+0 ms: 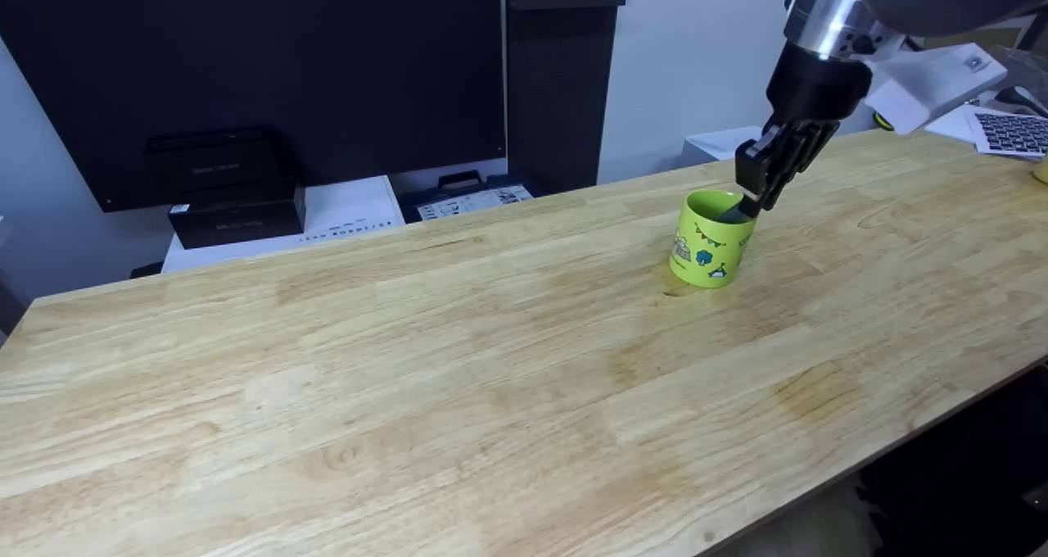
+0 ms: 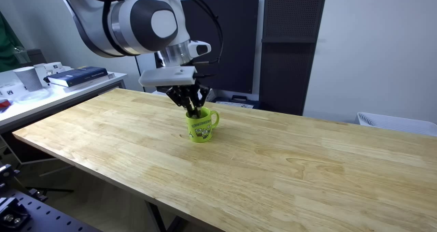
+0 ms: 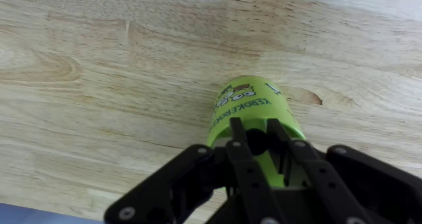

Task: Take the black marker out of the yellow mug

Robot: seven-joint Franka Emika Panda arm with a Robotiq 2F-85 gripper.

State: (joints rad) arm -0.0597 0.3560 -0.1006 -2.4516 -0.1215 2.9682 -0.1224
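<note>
1 black marker (image 3: 257, 141) is resting inside the yellow mug (image 2: 200, 133), its upper end poking up at the mouth and its lower end hiding behind the mug's wall. The mug is standing upright on the desk (image 2: 273, 177) in both exterior views. The jaws are pointing down at the mug's mouth and standing nearly together, only the marker's thickness apart; in the wrist view they are bracketing its top end with no gap showing on either side, so I am judging that they are gripping it.

By that reading, 2 steps are counting as done: getting to the marker and taking hold of it. 1 step is remaining: the marker is not yet clearing the rim, so drawing it up and out is waiting to be done.

As for writing, the mug is carrying cartoon figures and, upside down in the wrist view, letters that are reading KEROKE before curving out of sight. In an exterior view a white box (image 1: 352, 201) behind the desk is bearing the words LEAN ROBOTICS, while a black box (image 1: 237, 221) by it is showing pale print too small for me to make out. In an exterior view, too, a blue book (image 2: 76, 75) is presenting spine lettering that is blurring beyond reading.
</note>
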